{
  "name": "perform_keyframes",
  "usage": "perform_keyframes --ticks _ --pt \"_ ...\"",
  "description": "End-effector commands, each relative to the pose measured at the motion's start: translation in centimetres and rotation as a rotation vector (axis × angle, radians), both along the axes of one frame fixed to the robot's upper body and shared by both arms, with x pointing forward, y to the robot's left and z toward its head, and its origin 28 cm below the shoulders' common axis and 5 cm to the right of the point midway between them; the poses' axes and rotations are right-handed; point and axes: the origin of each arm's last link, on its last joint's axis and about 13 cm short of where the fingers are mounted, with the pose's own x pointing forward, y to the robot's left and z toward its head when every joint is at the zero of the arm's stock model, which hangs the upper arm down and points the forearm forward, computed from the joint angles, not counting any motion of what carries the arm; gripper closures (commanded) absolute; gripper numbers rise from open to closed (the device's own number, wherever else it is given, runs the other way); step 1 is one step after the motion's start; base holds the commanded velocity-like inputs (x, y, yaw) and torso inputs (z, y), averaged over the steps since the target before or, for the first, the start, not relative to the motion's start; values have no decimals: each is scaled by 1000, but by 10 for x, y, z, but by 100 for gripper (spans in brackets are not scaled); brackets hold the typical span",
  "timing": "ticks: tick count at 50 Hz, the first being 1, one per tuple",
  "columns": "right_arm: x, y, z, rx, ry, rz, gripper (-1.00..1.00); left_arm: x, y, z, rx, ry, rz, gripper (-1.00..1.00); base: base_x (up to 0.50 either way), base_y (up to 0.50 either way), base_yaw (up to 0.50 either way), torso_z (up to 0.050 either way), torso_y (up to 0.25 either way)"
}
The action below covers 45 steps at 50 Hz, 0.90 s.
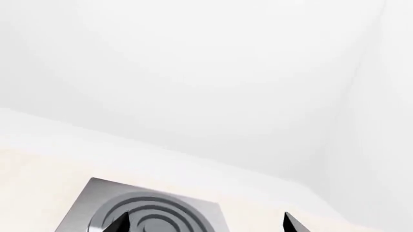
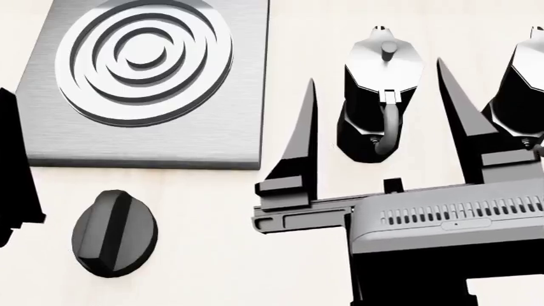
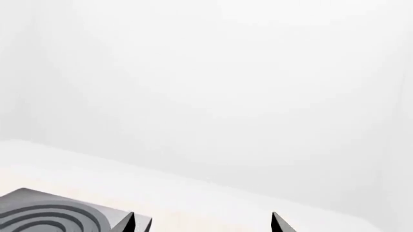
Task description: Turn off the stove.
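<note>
The stove (image 2: 144,83) is a flat square grey plate with a round ringed burner, lying on the pale surface (image 2: 213,204). Its black ridged knob (image 2: 114,233) sits apart from the plate, on the surface just in front of the plate's near edge, toward that edge's left half. Nothing touches the knob.

The right end effector (image 2: 378,115) hangs over the surface to the right of the stove, its two dark pointed fingers spread wide and holding nothing. Seen from the head camera, a black-and-silver coffee pot (image 2: 380,95) shows in the gap between those fingers, lying farther from the robot than the knob. A second coffee pot (image 2: 520,83) stands further right from the stove, partly cut off by the frame edge.

Of the left arm, only a dark part (image 2: 17,172) shows left of the stove in the head view. In the left wrist view, the left end effector (image 1: 206,223) shows two fingertips set wide apart, with the stove's burner behind one of them.
</note>
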Motion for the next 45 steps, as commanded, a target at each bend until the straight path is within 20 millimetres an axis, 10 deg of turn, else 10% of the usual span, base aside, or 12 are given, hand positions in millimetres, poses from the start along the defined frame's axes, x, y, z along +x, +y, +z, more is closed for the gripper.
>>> perform_keyframes --ticks 1,45 --pt "1 1 3 -4 -7 7 -100 0 0 5 -6 -12 0 -100 0 0 0 0 0" --pt "-2 4 18 -29 -53 35 -100 -8 -2 25 -22 -79 -15 -100 0 0 0 0 0"
